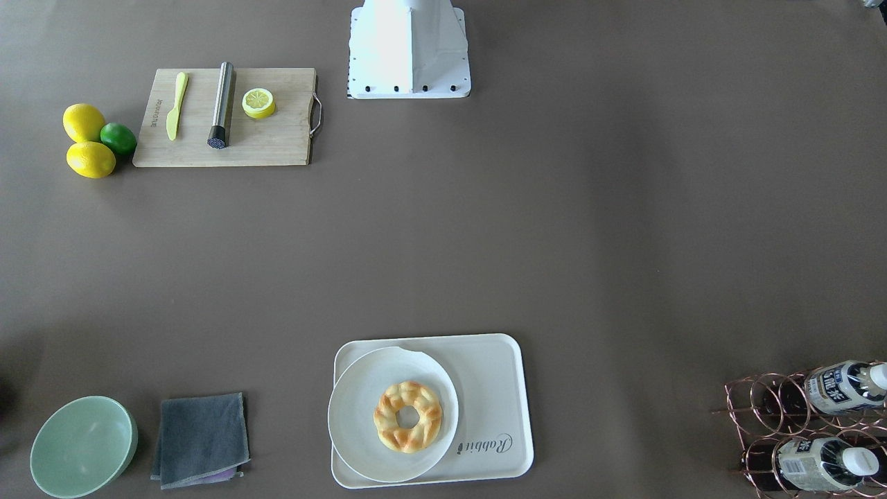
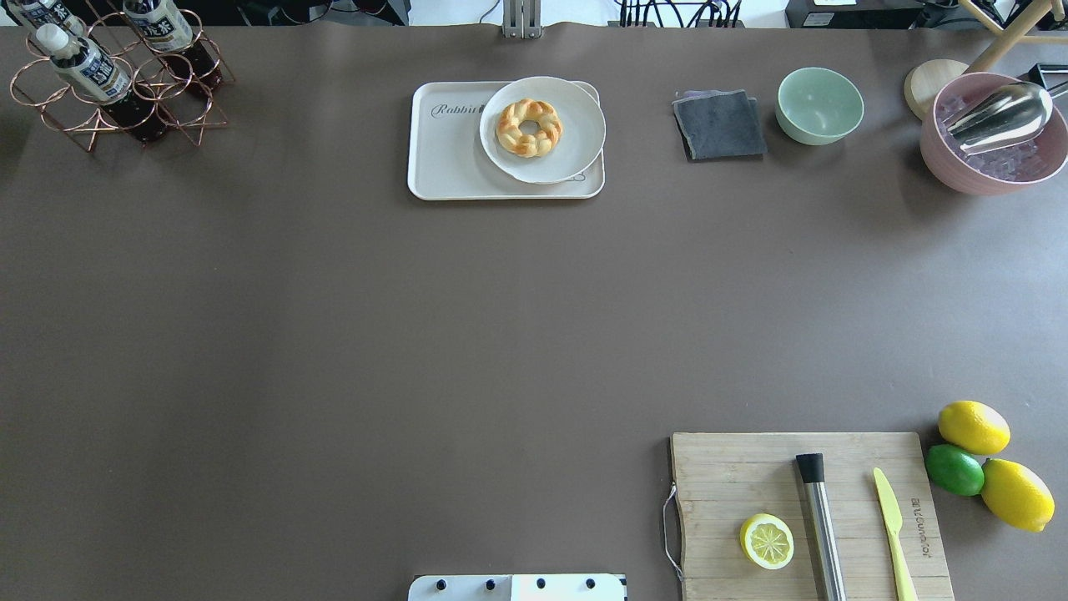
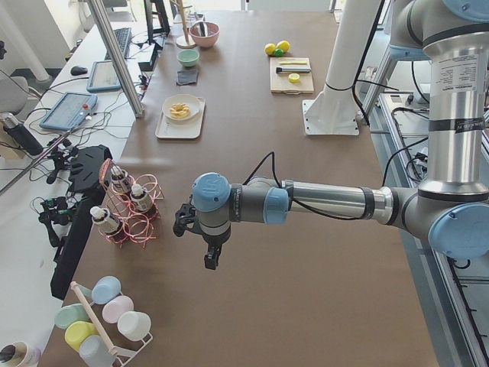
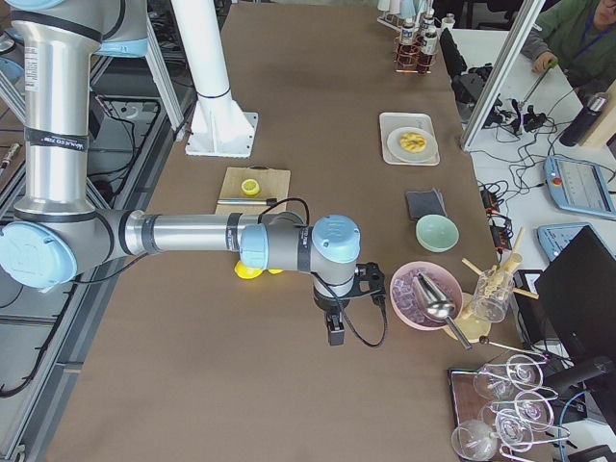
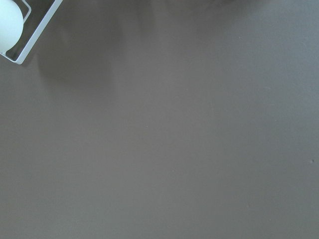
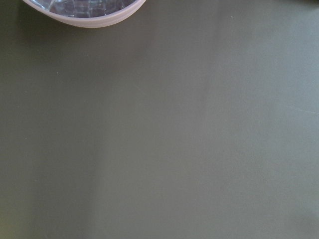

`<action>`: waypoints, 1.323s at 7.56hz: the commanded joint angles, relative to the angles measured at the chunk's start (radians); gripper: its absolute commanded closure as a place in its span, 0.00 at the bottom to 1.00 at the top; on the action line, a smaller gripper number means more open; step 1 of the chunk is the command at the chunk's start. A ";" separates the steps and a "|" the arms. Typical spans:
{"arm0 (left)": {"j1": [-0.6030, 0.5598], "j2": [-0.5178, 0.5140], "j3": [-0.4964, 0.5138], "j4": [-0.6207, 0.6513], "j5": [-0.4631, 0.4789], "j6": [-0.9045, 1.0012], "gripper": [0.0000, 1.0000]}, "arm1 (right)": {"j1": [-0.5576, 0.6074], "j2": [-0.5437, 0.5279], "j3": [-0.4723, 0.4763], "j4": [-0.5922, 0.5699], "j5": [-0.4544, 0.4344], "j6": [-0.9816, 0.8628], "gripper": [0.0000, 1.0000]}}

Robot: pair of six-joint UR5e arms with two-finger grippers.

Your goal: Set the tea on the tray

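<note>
The tea (image 1: 842, 387), a small clear bottle of dark liquid with a white cap and a blue-banded white label, lies in a copper wire rack (image 1: 766, 405) at the table's far left corner, beside a similar bottle (image 1: 818, 463). The rack also shows in the overhead view (image 2: 75, 117). The cream tray (image 1: 495, 388) marked "Rabbit" holds a white plate (image 1: 350, 416) with a doughnut (image 1: 407, 416). My left gripper (image 3: 209, 264) hangs above the table near the rack. My right gripper (image 4: 335, 337) hangs beside the pink bowl. I cannot tell whether either is open or shut.
A wooden cutting board (image 2: 726, 467) holds a half lemon, a steel tube and a yellow knife, with lemons and a lime (image 2: 954, 469) beside it. A green bowl (image 2: 819, 104), a grey cloth (image 2: 717, 125) and a pink bowl of ice (image 2: 993, 138) stand at the far right.
</note>
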 commanded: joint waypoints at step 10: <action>0.065 -0.261 0.151 -0.516 -0.061 -0.475 0.00 | -0.092 0.153 0.027 0.157 0.092 0.131 0.00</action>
